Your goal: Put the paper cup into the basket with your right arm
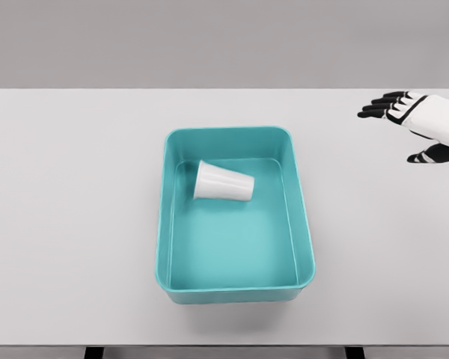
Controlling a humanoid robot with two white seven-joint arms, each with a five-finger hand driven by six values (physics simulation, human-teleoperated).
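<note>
Head view shows the right hand [419,123] at the far right edge, its dark fingers [378,107] stretched out flat and slightly fanned toward the left, with the thumb held apart below them. They grip nothing. The white back of the hand and forearm run off the picture's right side, hovering over the back right part of the table [75,224], well apart from the basket [172,277].

That table is a plain, pale grey-white slab that fills most of the frame, with its far edge running straight across the upper part. Behind it the room is only a flat grey wall. Short dark stubs of the table's support show under the near edge at the bottom.

Near the middle of the table sits the basket, a teal rectangular tub with rounded corners and smooth upright walls. The paper cup [223,182] lies on its side inside it, on the floor of the back half. It is plain white and tapered, wide mouth pointing left, narrow base pointing right.
</note>
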